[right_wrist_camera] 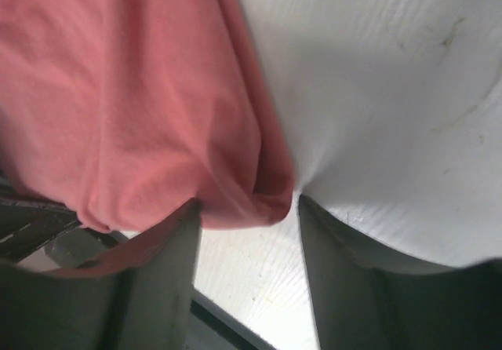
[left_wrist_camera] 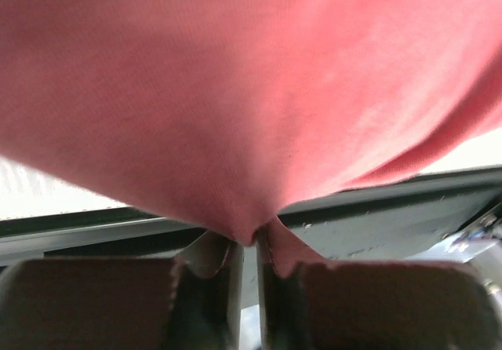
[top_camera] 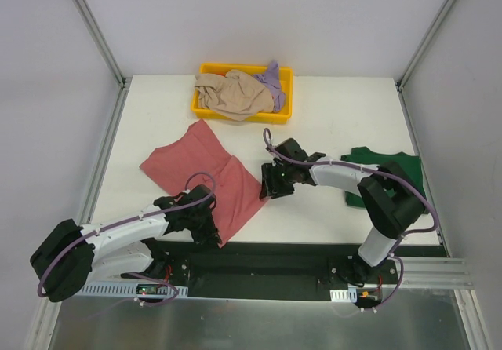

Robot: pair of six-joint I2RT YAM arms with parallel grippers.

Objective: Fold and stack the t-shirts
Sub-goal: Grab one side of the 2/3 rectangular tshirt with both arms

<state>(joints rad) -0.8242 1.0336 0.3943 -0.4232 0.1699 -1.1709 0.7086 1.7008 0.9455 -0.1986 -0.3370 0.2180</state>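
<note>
The dusty rose-red t-shirt (top_camera: pixel 205 177) lies spread on the white table, left of centre. My left gripper (top_camera: pixel 210 228) is at its near corner. In the left wrist view this gripper (left_wrist_camera: pixel 251 248) is shut on a pinch of the red cloth (left_wrist_camera: pixel 251 114), which fills the view. My right gripper (top_camera: pixel 271 185) is at the shirt's right edge. In the right wrist view it (right_wrist_camera: pixel 247 209) is open, with a folded red corner (right_wrist_camera: pixel 235 193) between its fingertips. The dark green t-shirt (top_camera: pixel 392 169) lies folded at the right, partly under my right arm. The beige t-shirt (top_camera: pixel 234 95) and the lavender t-shirt (top_camera: pixel 273 82) lie crumpled in the tray.
The yellow plastic tray (top_camera: pixel 278 118) stands at the table's back centre. The black base rail (top_camera: pixel 267 260) runs along the near edge, just in front of the left gripper. Metal frame posts stand at both back corners.
</note>
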